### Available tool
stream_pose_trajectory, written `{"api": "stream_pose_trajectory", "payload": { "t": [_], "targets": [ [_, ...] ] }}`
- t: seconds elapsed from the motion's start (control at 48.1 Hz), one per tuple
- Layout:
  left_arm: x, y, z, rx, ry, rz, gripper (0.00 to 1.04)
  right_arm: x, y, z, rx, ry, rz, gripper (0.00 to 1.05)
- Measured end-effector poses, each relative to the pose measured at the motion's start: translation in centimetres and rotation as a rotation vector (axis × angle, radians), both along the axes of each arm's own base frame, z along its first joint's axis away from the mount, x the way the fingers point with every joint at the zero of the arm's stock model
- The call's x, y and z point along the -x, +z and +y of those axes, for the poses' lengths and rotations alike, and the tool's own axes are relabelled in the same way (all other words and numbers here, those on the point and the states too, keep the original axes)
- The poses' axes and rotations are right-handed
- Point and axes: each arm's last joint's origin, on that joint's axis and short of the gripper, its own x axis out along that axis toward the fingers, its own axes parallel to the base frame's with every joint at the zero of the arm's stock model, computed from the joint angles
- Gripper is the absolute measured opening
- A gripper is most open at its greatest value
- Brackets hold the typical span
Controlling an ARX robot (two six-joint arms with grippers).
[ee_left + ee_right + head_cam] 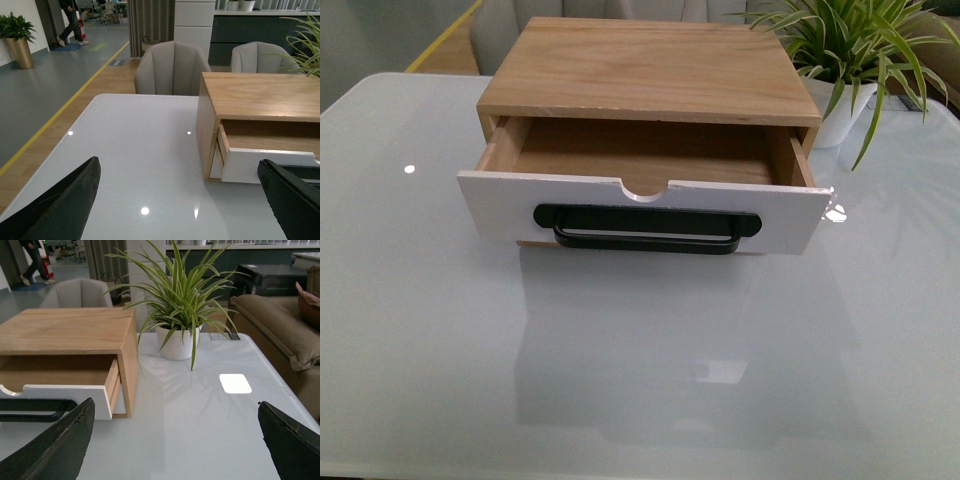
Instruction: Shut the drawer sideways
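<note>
The drawer point(640, 205) stands pulled out of its light-wood case point(650, 70) in the middle of the table. It has a white front panel, a wide black bar handle point(646, 226) and a half-round notch in the top edge. It is empty inside. Neither gripper shows in the front view. My left gripper point(180, 200) is open, low over the table, left of the case; the drawer point(265, 165) lies by its right finger. My right gripper point(175, 440) is open, right of the case; the drawer point(65, 397) lies by its left finger.
A potted spider plant point(850, 60) in a white pot stands right behind the case, also in the right wrist view point(177, 315). The white glass table point(640, 380) stretches in front. Grey chairs point(172, 67) stand behind the table, a brown sofa point(280, 325) to the right.
</note>
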Motion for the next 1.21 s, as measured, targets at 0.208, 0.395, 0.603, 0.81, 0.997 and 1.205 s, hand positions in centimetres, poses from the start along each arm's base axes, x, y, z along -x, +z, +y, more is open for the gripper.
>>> {"api": "stream_pose_trajectory", "payload": {
  "t": [0.208,0.395,0.603,0.81,0.997,1.205],
  "targets": [
    [0.0,0.0,0.0,0.000,0.000,0.000,0.96,0.0,0.0,0.0,0.000,0.000,0.000,0.96],
    [0.0,0.0,0.0,0.000,0.000,0.000,0.96,0.0,0.0,0.0,0.000,0.000,0.000,0.96],
    [0.0,0.0,0.0,0.000,0.000,0.000,0.96,0.0,0.0,0.0,0.000,0.000,0.000,0.96],
    [0.0,0.0,0.0,0.000,0.000,0.000,0.96,0.0,0.0,0.0,0.000,0.000,0.000,0.96],
    [-0.1,-0.3,-0.2,-0.042,-0.150,0.221,0.96,-0.2,-0.4,0.0,0.076,-0.010,0.192,0.96],
    [-2.6,-0.8,-1.8,-0.142,-0.364,0.360,0.96,-2.9,0.0,-0.5,0.286,0.053,0.294,0.96]
  ]
}}
